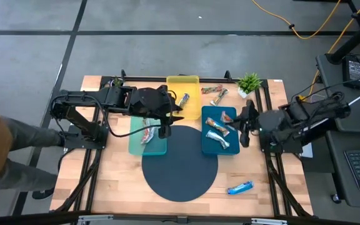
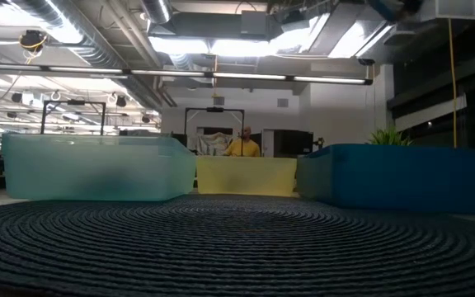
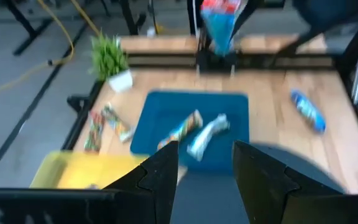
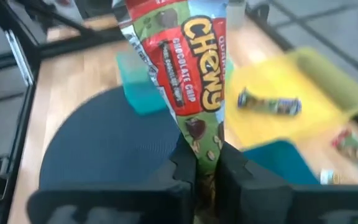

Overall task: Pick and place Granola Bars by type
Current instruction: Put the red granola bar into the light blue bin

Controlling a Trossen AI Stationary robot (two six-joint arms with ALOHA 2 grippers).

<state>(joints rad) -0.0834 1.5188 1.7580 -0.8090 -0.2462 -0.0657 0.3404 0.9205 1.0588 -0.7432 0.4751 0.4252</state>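
At the right edge of the blue tray [image 1: 232, 149], the right end effector [image 4: 206, 163] is clamped on the tail of a red-and-green chewy bar [image 4: 185, 68], which stands up from its fingers and blocks much of the wrist view. (The wrapper is pinched near its crimped end, so the bar can swing.) To do this step well, I would carry it slowly and low, keep the pinch firm, and let go only once the bar hangs over the tray that holds its kind. The teal tray [image 1: 135, 145] already has a reddish bar [image 1: 146, 134] in it and looks the likely match, though I cannot read that wrapper.

The left end effector [image 3: 205, 167] hovers over the front edge of the yellow tray, fingers apart and empty; it sits on the likely path, so mind the crossing. The blue tray holds two or three bars [image 3: 207, 135], the yellow tray [image 1: 183, 83] one [image 4: 269, 104]. Two more bars [image 1: 214, 94] lie on the desk [image 1: 280, 181] near the plant [image 1: 249, 82], and a blue bar [image 1: 239, 187] lies alone near the front.
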